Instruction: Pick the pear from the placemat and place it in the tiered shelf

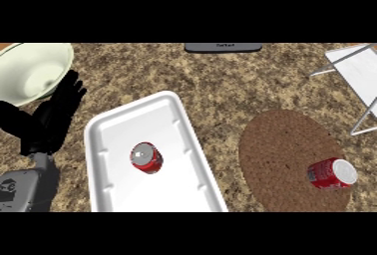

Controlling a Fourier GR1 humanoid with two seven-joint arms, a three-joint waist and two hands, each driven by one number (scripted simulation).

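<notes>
Left hand [59, 107], black, at the left of the head view: fingers straight and spread, pointing up and away, holding nothing and touching nothing that can be seen. Its grey forearm [29, 189] enters from the lower left corner. The right hand does not show.

Just beyond the fingertips, in the upper left corner, a pale green bowl [33, 69] sits on the table [221, 84], its rim partly cut off by the view's edge; the hand overlaps the bowl's lower right rim in the view, and contact cannot be judged.

To the right of the hand lies a white rectangular tray [121, 124], set at a slant. A red can [146, 158] stands upright within the tray, silver end up.

Farther right, a round brown placemat [283, 144] rests on the table. A second red can [331, 174] stands upright on the lower right part of the mat, silver end up. No pear shows on the mat or elsewhere; the can is the only thing the mat carries.

At the upper right corner stands the white tiered shelf [357, 74], partly out of view, well apart from the hand. The tray lies between the hand and the mat. A dark grey object [223, 47] sits at the table's far edge, top centre.
</notes>
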